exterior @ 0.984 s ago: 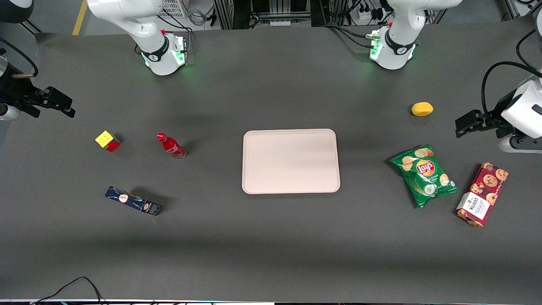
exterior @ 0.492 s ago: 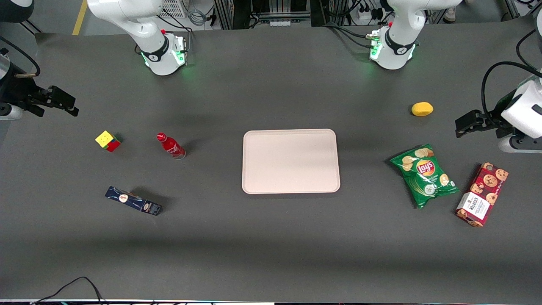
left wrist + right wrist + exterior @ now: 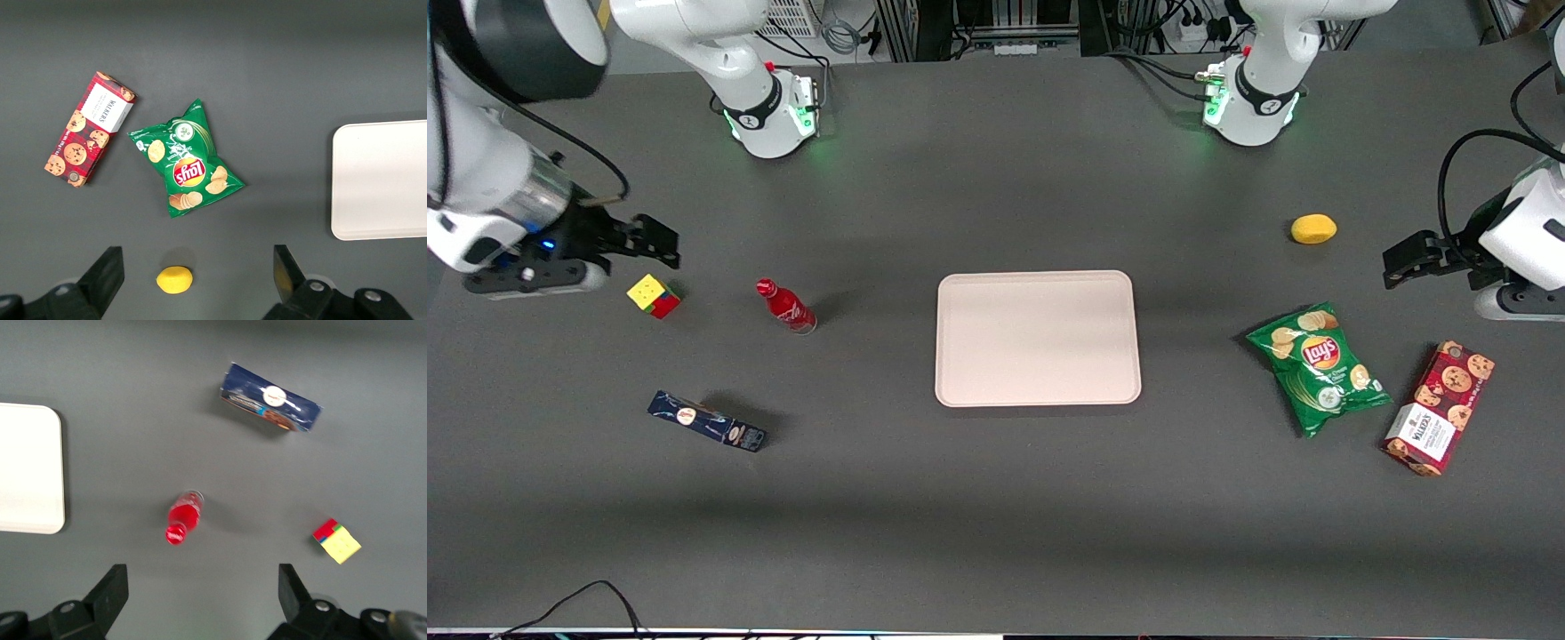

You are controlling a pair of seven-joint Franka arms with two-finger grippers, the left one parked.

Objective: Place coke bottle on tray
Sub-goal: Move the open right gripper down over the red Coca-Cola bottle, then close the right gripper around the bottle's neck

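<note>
The coke bottle [image 3: 786,306] is a slim red bottle with a red cap, standing on the dark table between the Rubik's cube and the tray. It also shows in the right wrist view [image 3: 182,518]. The pale pinkish-beige tray [image 3: 1038,338] lies flat at the table's middle, bare; its edge shows in the right wrist view [image 3: 30,470]. My right gripper [image 3: 660,244] is open and empty, high above the table near the Rubik's cube, apart from the bottle; its fingers [image 3: 113,590] stand wide apart.
A Rubik's cube [image 3: 653,295] sits beside the gripper. A dark blue box [image 3: 707,421] lies nearer the front camera than the bottle. Toward the parked arm's end lie a yellow lemon [image 3: 1313,228], a green chip bag [image 3: 1318,367] and a red cookie box [image 3: 1440,407].
My right arm has swung in from the table's edge toward the Rubik's cube and the bottle. The bottle and tray have not moved.
</note>
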